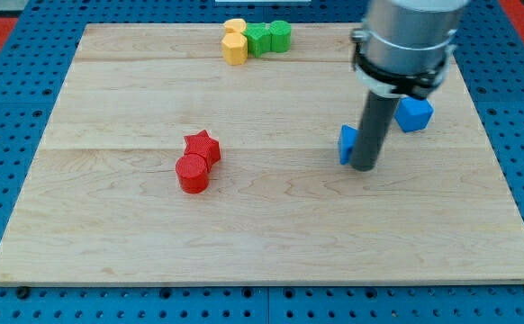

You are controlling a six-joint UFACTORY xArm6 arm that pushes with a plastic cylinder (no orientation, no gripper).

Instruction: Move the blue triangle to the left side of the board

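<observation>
pale wood makes up the board (271,225), and we have our rod standing on its right half, my tip (363,166) planted on the surface. there are no jaws here; the rod grips nothing and only presses sideways. the blue triangle (347,143) touches the tip's left side, partly hidden behind the rod. a blue block (414,113), shape unclear, sits near the tip, up and right. well left of the tip a red star (203,146) touches a red cylinder (192,174). far up-left, at the board's top edge, two yellow blocks (235,42) adjoin two green blocks (270,38).
</observation>
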